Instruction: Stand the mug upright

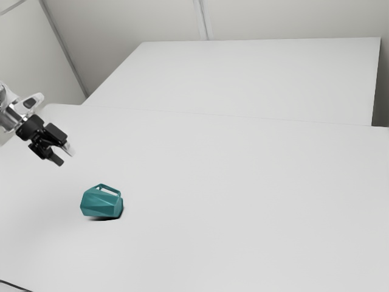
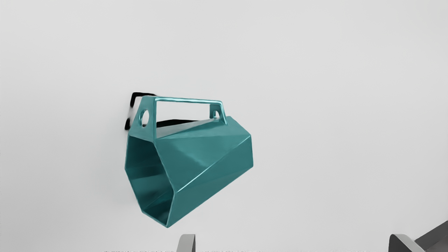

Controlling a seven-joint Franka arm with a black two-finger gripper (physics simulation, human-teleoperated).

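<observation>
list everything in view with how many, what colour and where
mug: 1, teal, lying on its side on the table, handle up
table: 1, white, under the mug
flat surface: 1, white, beyond the table
cord: 1, dark, exterior view's lower left corner
walls: count unclear, grey, background
arm: 1, white and silver, exterior view's left edge
hand: 1, black, open near the mug

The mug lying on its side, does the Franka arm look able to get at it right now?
Probably yes. The gripper hangs above the table with its jaws apart and empty, nothing visible blocks the way to the mug, and the handle is exposed too.
</observation>
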